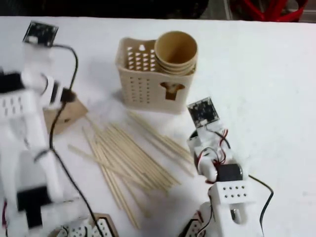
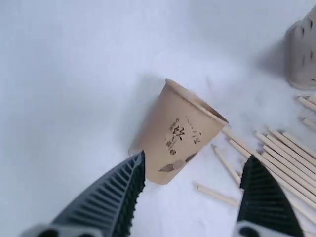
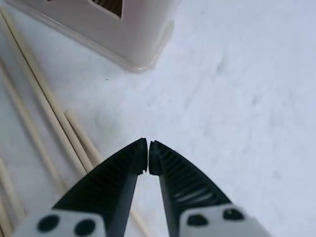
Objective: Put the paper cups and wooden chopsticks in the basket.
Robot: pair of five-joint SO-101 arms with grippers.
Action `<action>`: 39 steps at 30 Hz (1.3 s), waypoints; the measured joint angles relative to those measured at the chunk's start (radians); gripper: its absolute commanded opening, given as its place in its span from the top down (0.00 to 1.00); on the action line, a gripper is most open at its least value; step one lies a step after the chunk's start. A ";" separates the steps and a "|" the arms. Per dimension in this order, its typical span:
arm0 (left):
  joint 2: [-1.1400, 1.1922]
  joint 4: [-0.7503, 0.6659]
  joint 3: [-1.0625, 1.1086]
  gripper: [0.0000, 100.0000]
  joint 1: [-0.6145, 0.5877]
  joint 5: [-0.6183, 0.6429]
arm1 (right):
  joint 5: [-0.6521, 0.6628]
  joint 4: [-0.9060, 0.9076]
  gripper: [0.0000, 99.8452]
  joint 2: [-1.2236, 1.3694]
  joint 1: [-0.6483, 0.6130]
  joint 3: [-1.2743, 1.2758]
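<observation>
Cup [image 2: 180, 131] on side beyond your left gripper [image 2: 196, 159], spread wide; your right gripper [image 3: 148, 150] pressed together beside chopsticks [image 3: 47, 108], near basket [image 3: 138, 34].

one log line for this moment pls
left jaws: open over paper cup on its side | right jaws: shut, empty, by chopsticks | basket: stacked cups inside | chopsticks: loose on table
</observation>
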 measured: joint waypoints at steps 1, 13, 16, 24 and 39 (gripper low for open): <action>0.071 0.017 -0.069 0.69 0.000 0.000 | 0.000 0.000 0.98 0.000 0.000 0.000; 0.812 0.224 -0.815 0.69 0.000 0.000 | 0.000 0.000 0.98 0.000 0.000 0.000; 0.950 0.252 -0.962 0.70 -0.005 0.000 | 0.000 0.000 0.98 0.000 0.000 0.000; 1.108 0.272 -1.131 0.99 -0.008 -0.130 | 0.000 0.000 0.98 0.000 0.000 0.000; 0.965 0.278 -1.138 0.98 -0.026 -0.233 | 0.000 0.000 0.98 0.000 0.000 0.000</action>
